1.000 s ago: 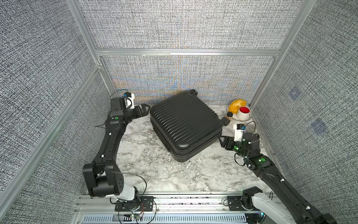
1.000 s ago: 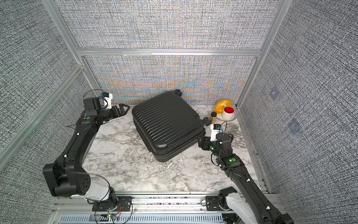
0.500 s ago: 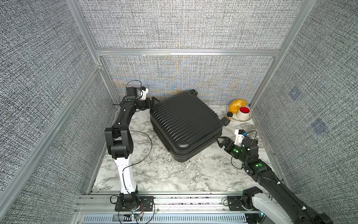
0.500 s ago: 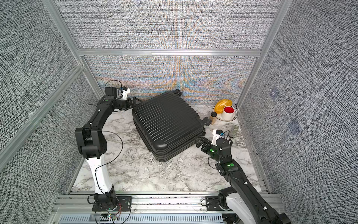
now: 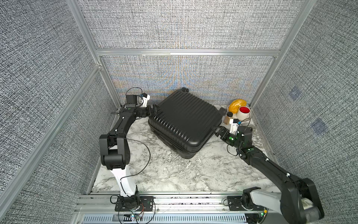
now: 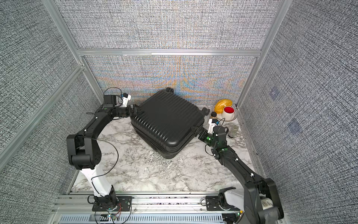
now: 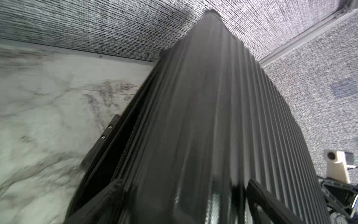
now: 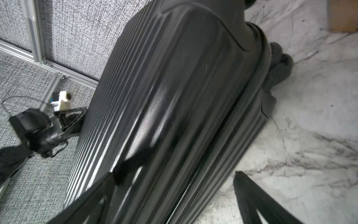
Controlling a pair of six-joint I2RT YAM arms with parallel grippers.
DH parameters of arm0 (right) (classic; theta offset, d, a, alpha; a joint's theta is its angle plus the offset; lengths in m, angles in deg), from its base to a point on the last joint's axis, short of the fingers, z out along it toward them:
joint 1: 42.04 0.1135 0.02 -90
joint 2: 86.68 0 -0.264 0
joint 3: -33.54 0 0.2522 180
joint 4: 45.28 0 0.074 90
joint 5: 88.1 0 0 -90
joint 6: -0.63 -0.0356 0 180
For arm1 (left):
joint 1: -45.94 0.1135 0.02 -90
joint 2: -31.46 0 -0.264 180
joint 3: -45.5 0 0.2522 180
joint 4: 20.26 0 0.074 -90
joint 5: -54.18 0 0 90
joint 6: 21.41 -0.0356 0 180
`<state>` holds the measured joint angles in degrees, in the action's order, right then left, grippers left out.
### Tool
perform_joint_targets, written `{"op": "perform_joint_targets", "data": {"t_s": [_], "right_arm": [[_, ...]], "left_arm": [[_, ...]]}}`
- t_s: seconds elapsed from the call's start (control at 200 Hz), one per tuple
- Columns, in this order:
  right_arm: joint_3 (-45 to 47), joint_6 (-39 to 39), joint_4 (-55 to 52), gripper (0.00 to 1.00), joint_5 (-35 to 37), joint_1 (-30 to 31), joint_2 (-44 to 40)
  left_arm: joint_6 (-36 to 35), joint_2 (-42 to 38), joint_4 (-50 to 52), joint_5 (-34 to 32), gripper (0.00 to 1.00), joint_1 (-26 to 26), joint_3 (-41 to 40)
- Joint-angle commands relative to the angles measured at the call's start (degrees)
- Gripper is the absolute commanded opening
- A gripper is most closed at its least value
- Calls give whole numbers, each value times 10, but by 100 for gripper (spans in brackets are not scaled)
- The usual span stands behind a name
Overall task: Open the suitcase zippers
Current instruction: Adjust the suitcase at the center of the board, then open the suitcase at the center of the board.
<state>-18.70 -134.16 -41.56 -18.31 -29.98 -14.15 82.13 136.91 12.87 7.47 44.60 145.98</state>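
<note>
Black ribbed hard-shell suitcase (image 5: 184, 124) lay flat, diagonal, wheels pointing rear-right; left gripper (image 5: 154, 110) and right gripper (image 5: 216, 130) spread, straddling opposite corners.

The suitcase (image 5: 184, 124) fills the middle of the marble tabletop (image 5: 170, 174). On the rail side of the suitcase the marble lies bare and wide between the two arms. Behind the suitcase the back wall (image 5: 184, 77) stands close, and a wheel (image 5: 184, 90) nearly reaches it. Right of the suitcase a plate (image 5: 250, 116), a cup (image 5: 243, 112) and a jar (image 5: 229, 116) crowd the corner; the right gripper (image 5: 216, 130) sits in the narrow lane left. Left of the suitcase the left gripper (image 5: 155, 110) and its arm take the strip. Each gripper, jaws spread, straddles a suitcase corner.
</note>
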Motion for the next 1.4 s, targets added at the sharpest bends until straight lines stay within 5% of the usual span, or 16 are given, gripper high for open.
{"op": "perform_joint_targets", "data": {"t_s": [0.0, 0.19, 0.34, 0.5, 0.64, 0.706, 0.851, 1.076, 1.396], "right_arm": [[-58, 49, 7, 98, -74, 0, 71], [-198, 93, -45, 98, -111, -20, 188], [-230, 113, -72, 98, -101, -40, 188], [-181, 131, -86, 98, -42, -63, 112], [-82, 106, -97, 98, 47, -92, 18], [-26, 96, -94, 95, 89, -106, -20], [17, 101, -100, 73, 86, -119, -20], [12, 78, 8, 15, -62, -121, 100], [-6, -28, 221, 2, -178, -117, 218]], "left_arm": [[38, -60, 5, 102, 99, -32, -64], [72, -163, -53, 83, 99, -47, -206], [61, -235, -23, 47, 99, -46, -235], [58, -325, 36, -89, 99, -38, -225], [127, -402, 30, -240, 99, -37, -290], [150, -422, 21, -265, 89, -37, -329], [179, -424, 8, -266, 78, -37, -395], [180, -410, -11, -245, 77, -37, -405], [180, -414, -11, -242, 77, -37, -408]]}}
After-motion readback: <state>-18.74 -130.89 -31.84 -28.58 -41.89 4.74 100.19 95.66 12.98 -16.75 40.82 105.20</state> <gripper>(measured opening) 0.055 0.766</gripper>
